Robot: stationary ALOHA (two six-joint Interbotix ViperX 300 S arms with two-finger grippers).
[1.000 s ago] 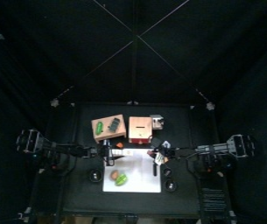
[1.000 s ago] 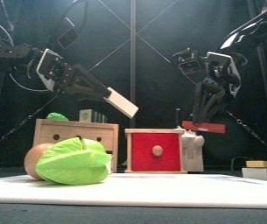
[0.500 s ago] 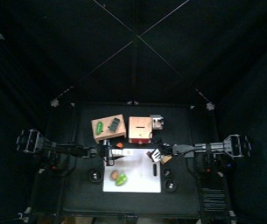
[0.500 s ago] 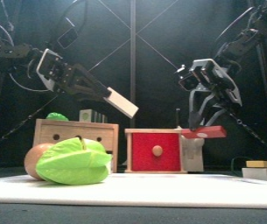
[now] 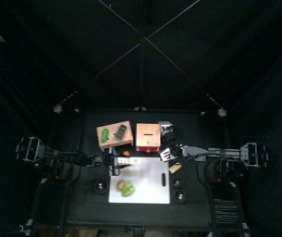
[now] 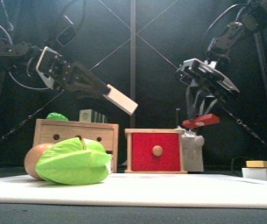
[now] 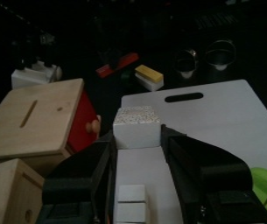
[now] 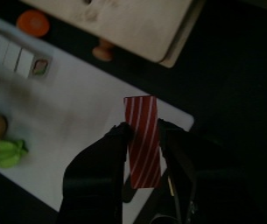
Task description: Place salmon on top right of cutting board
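Observation:
The salmon point(image 8: 142, 162) is a small red-pink striped strip, and my right gripper point(image 8: 145, 131) is shut on it. In the front view the salmon point(image 6: 200, 121) hangs tilted in the air, above the grey item beside the red box. From the right wrist it lies over a corner of the white cutting board point(image 8: 66, 96). In the top view the right gripper point(image 5: 170, 154) is at the back right corner of the cutting board point(image 5: 150, 185). My left gripper point(image 7: 139, 140) is shut on a pale rectangular block point(image 7: 138, 122) and held raised at the left point(image 6: 94, 86).
A wooden box point(image 6: 74, 136) and a red-fronted box point(image 6: 157, 150) stand behind the board. A green leafy toy point(image 6: 74, 162) lies on the board's front left. A small yellow and white piece lies on the black table beyond the board.
The right gripper has moved toward the back of the board with the salmon, which now hangs a little higher and more tilted. The left arm has not moved.

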